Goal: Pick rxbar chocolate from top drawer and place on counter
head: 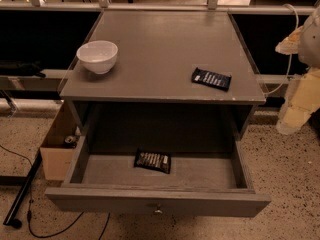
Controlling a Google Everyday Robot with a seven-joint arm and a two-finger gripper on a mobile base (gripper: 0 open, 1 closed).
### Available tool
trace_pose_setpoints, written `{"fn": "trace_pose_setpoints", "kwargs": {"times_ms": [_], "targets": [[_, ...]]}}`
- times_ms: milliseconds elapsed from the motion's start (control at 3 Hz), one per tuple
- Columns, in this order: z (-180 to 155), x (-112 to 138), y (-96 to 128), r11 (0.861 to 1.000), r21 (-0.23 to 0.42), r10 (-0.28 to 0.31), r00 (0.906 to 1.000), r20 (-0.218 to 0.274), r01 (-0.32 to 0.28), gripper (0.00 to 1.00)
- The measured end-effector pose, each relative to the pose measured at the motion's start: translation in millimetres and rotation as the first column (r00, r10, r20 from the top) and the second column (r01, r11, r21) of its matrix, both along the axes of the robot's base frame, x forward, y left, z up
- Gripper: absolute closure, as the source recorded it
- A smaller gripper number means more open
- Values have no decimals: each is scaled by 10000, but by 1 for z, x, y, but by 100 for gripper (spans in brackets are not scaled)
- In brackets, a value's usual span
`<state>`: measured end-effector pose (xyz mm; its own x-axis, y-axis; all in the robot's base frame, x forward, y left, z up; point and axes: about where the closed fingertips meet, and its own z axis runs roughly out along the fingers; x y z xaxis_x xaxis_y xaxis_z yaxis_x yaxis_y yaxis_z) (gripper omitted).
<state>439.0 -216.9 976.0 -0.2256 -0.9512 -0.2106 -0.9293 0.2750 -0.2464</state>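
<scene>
The rxbar chocolate (153,160), a brownish-black bar with pale lettering, lies flat on the floor of the top drawer (157,200), near the middle. The drawer is pulled fully open, its small round knob facing me. Above it is the grey counter (160,49). My gripper (289,124) hangs at the right edge of the view, beside the cabinet's right side and above counter height. It is well apart from the bar and holds nothing that I can see.
A white bowl (97,56) stands on the counter's left side. A bluish-black bar with white text (211,78) lies near the counter's front right. A cardboard box (57,154) with a can sits on the floor to the left, beside cables.
</scene>
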Motion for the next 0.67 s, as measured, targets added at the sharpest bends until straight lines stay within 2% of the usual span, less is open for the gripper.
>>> {"fn": "trace_pose_setpoints", "kwargs": {"times_ms": [333,667], "targets": [[0,0,0,10000,24,-28,10000,12,28,0],[-21,11,8,9939,1071,-271,9996,-87,278,0]]}}
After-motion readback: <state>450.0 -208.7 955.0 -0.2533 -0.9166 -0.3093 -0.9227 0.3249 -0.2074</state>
